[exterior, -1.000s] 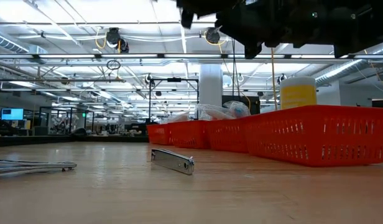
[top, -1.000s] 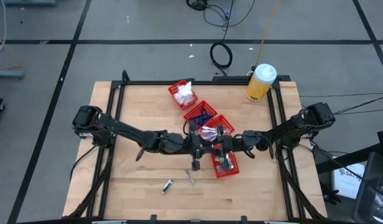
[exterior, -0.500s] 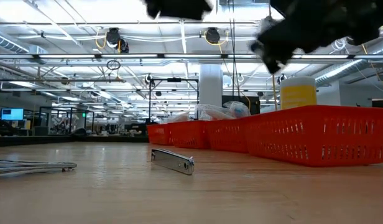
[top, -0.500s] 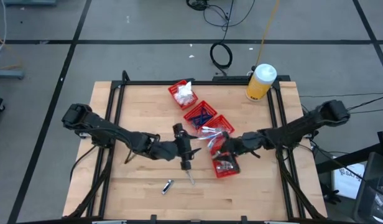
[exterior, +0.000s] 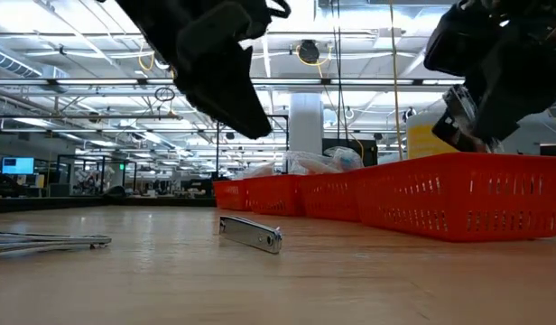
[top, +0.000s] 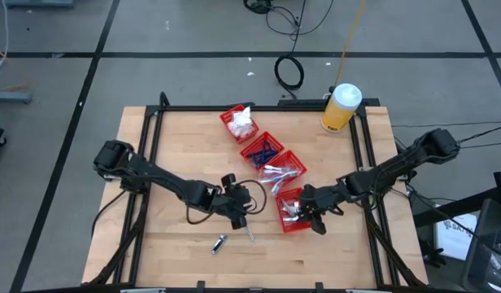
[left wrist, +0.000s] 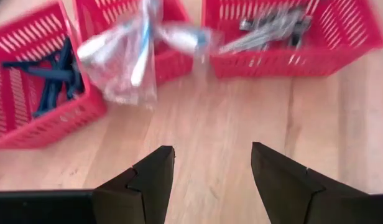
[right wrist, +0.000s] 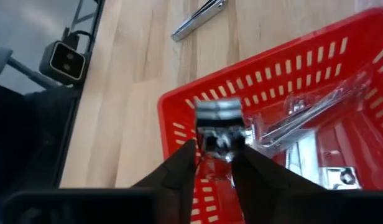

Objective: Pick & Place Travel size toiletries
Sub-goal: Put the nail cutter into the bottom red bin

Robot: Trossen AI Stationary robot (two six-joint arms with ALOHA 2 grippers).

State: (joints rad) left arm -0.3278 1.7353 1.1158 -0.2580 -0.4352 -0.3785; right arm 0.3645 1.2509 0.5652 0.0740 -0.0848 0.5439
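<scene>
Right pincer point(right wrist: 213, 163) around small silvery piece point(right wrist: 219, 127), shiny metal.

Two dark jointed arms, black cables, blunt angular matte-black fingers point(left wrist: 148, 180).

- Left arm: reaches from the table's left edge toward its middle, elbow low; left gripper point(top: 238, 210) hangs above the table surface, fingers point(left wrist: 145, 186) spread apart with nothing between them.
- Right arm: extends from the right edge inward; right gripper point(top: 310, 213) points down, its fingers point(right wrist: 179, 168) pinching a small silvery piece point(right wrist: 219, 127).
</scene>
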